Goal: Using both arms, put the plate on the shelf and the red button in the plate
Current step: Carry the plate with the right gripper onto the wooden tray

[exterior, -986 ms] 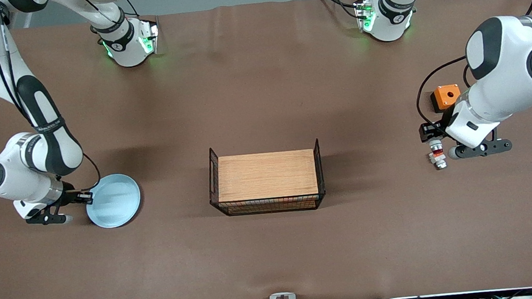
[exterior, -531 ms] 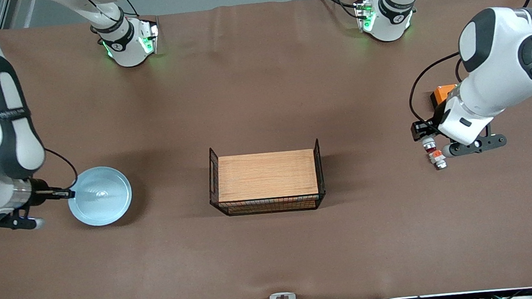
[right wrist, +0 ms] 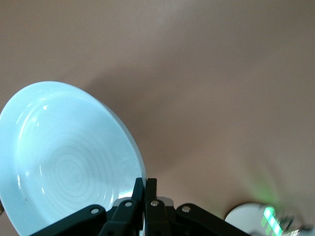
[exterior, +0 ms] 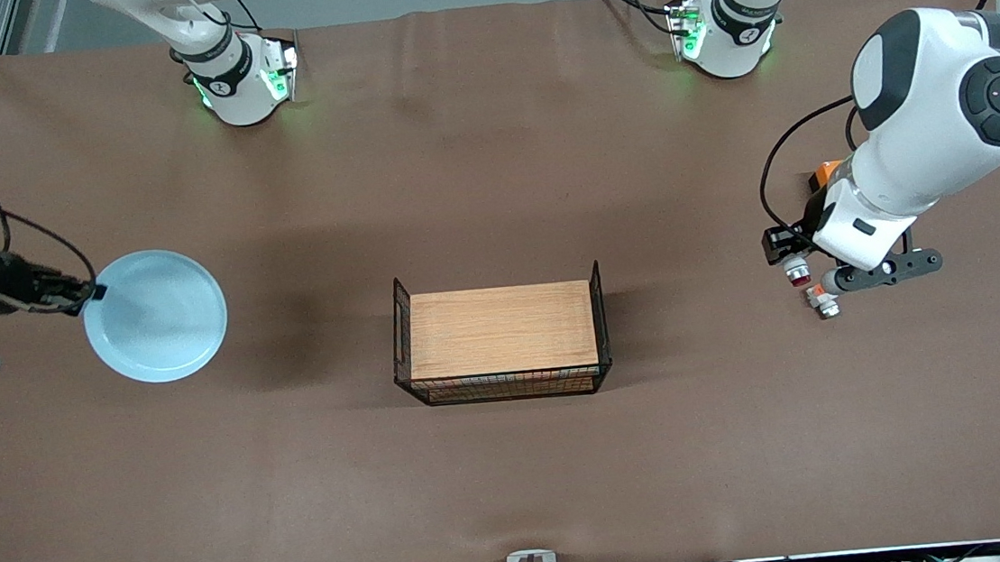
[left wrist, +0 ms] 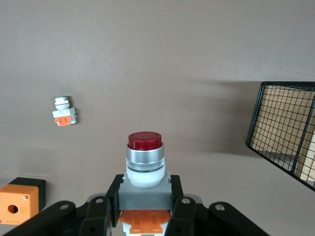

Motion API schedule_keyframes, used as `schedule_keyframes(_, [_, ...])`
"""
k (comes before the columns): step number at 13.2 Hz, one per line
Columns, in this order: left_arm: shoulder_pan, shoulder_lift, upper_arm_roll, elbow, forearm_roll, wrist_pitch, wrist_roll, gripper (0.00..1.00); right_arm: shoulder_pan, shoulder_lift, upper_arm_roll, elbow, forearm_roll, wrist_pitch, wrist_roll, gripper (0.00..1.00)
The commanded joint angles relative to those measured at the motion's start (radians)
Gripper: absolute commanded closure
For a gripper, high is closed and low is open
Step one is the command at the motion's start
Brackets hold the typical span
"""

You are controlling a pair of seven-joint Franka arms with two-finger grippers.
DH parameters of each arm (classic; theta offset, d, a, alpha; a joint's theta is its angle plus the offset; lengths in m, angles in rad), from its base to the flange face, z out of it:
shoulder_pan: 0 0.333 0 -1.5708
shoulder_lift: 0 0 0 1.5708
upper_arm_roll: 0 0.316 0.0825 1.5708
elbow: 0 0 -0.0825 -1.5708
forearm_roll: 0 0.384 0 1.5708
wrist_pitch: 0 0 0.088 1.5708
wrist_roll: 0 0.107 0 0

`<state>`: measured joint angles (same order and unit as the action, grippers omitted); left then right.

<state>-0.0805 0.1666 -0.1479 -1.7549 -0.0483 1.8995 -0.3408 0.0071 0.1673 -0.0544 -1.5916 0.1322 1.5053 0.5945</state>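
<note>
The plate [exterior: 155, 316] is pinched at its 9 o'clock rim by the closed right claw [exterior: 85, 292]. The red button [left wrist: 144, 162] is gripped upright, poking out of the left claw [left wrist: 145, 216].

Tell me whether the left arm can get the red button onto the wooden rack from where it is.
Probably yes: the left pincer holds the red button and bare table lies between it and the rack.
</note>
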Motion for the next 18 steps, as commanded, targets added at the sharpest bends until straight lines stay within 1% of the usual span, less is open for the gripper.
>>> schedule_keyframes(1, [0.004,-0.007,-0.007,0.009,0.015,-0.022,-0.02,0.7,0.144,-0.046,-0.001,0.065,0.001,-0.095,0.326,1.0])
schedule_keyframes(4, [0.005,-0.005,-0.007,0.011,0.015,-0.028,-0.021,0.7,0.314,-0.046,-0.001,0.134,0.004,-0.126,0.653,1.0])
schedule_keyframes(6, [0.005,-0.004,-0.007,0.009,0.015,-0.028,-0.021,0.7,0.425,-0.043,-0.002,0.163,0.006,-0.116,0.854,1.0])
schedule_keyframes(8, [0.008,-0.005,-0.007,0.009,0.015,-0.033,-0.021,0.7,0.511,-0.035,-0.004,0.173,0.018,-0.105,1.014,1.0])
schedule_keyframes(10, [0.01,-0.005,-0.007,0.009,0.015,-0.034,-0.02,0.7,0.585,-0.029,-0.005,0.174,0.018,-0.035,1.169,1.0])
schedule_keyframes(12, [0.01,-0.004,-0.007,0.009,0.015,-0.034,-0.021,0.7,0.657,0.003,-0.005,0.173,0.014,0.041,1.316,1.0])
schedule_keyframes(14, [0.01,-0.002,-0.007,0.009,0.015,-0.034,-0.02,0.7,0.692,0.056,-0.004,0.174,0.017,0.123,1.473,1.0])
schedule_keyframes(16, [0.01,0.002,-0.007,0.009,0.015,-0.034,-0.021,0.7,0.746,0.106,-0.005,0.174,0.004,0.196,1.58,1.0])
schedule_keyframes(18, [0.01,0.002,-0.007,0.009,0.015,-0.034,-0.021,0.7,0.76,0.142,-0.005,0.182,0.003,0.268,1.659,1.0])
